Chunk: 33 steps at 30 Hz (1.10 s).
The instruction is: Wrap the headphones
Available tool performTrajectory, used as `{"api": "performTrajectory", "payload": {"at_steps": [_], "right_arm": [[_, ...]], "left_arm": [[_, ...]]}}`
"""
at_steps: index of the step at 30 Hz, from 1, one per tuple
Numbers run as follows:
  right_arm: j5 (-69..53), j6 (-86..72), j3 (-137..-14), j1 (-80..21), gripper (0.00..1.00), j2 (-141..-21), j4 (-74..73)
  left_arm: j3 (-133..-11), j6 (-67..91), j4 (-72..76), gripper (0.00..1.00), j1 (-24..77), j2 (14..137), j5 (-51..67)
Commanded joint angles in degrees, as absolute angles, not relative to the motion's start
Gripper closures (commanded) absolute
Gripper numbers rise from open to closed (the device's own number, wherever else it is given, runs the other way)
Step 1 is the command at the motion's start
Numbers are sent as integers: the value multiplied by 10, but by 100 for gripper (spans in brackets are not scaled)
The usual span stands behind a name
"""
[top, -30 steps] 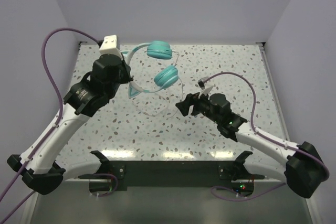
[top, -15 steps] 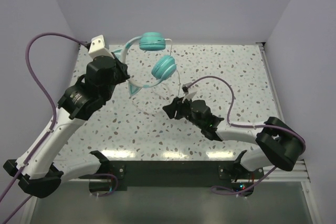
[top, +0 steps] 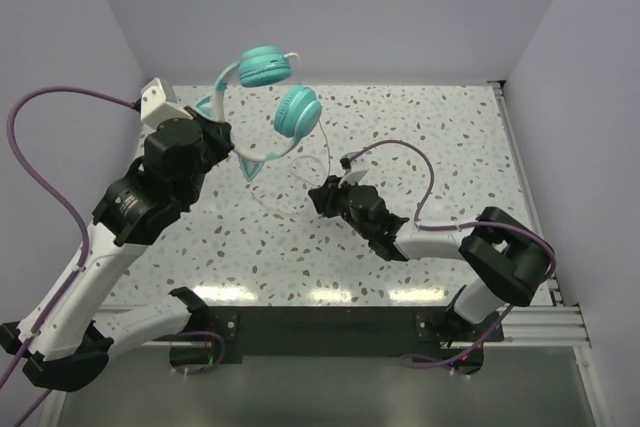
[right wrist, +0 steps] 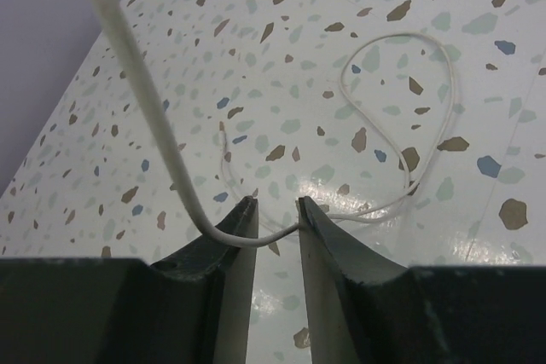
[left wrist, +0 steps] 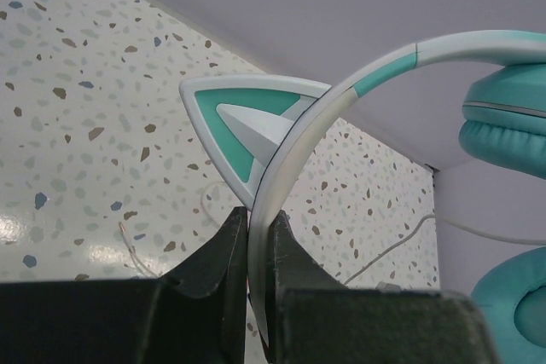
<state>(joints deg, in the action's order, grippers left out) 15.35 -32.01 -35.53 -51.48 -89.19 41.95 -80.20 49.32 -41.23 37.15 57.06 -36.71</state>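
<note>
Left pincer [left wrist: 258,221] clamped on headphones [left wrist: 294,134] headband, right pincer [right wrist: 275,207] slightly apart around thin cable [right wrist: 141,83].

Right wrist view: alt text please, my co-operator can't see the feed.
The thin pale cable crosses the narrow gap between the right tool's dark fingertips. It climbs out of frame at the upper left and, to the right, lies in a loose loop on the speckled table.
</note>
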Motion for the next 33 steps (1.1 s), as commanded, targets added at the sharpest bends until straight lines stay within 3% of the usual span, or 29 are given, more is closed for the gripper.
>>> {"api": "performTrajectory", "payload": {"at_steps": [1, 3, 10, 18, 26, 33], "right_arm": [[189, -302, -395, -522, 74, -909, 445], [189, -293, -401, -527, 85, -916, 434], [258, -249, -453, -599, 100, -899, 259], [207, -231, -498, -637, 100, -866, 31], [227, -185, -532, -684, 100, -784, -145], [274, -146, -590, -688, 100, -723, -268]], "left_arm": [[-801, 548, -354, 100, 369, 549, -400], [-795, 563, -354, 100, 369, 543, -408], [-784, 588, -342, 100, 352, 557, -444], [-768, 555, -292, 100, 296, 641, -471], [-718, 490, -231, 100, 265, 748, -583], [-702, 432, -208, 100, 257, 824, -580]]}}
